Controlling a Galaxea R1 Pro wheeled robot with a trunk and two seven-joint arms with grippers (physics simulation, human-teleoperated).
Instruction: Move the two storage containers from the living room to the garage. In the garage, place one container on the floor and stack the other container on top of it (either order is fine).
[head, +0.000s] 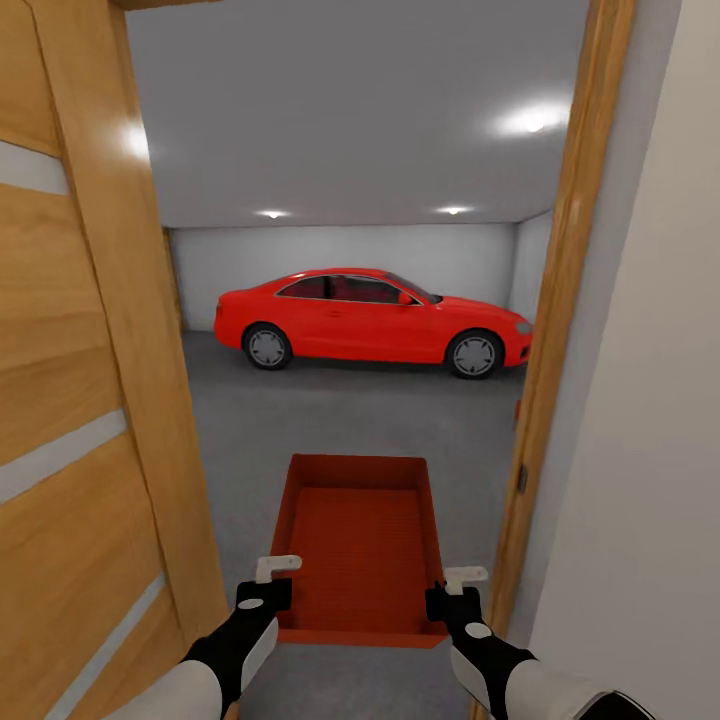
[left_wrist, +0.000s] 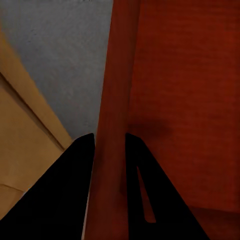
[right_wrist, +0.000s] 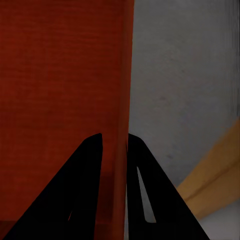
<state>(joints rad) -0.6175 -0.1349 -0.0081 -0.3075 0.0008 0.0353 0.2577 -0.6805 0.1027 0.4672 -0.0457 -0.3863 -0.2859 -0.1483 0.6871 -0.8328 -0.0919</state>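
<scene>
One orange-red storage container (head: 360, 540), open-topped with a ribbed bottom, hangs level in front of me in the doorway to the garage. My left gripper (head: 268, 590) is shut on its left wall near the close corner, and the left wrist view has that wall (left_wrist: 112, 100) pinched between the dark fingers. On the opposite side my right gripper (head: 452, 597) is shut on the right wall (right_wrist: 122, 90), again near the close corner. Beyond the threshold lies the garage's dark grey concrete floor (head: 350, 420).
An open wooden door (head: 80, 400) with glass slits stands close on my left. The wooden door frame (head: 545, 380) and a white wall (head: 640, 450) are tight on my right. A red car (head: 370, 318) is parked across the far side of the garage.
</scene>
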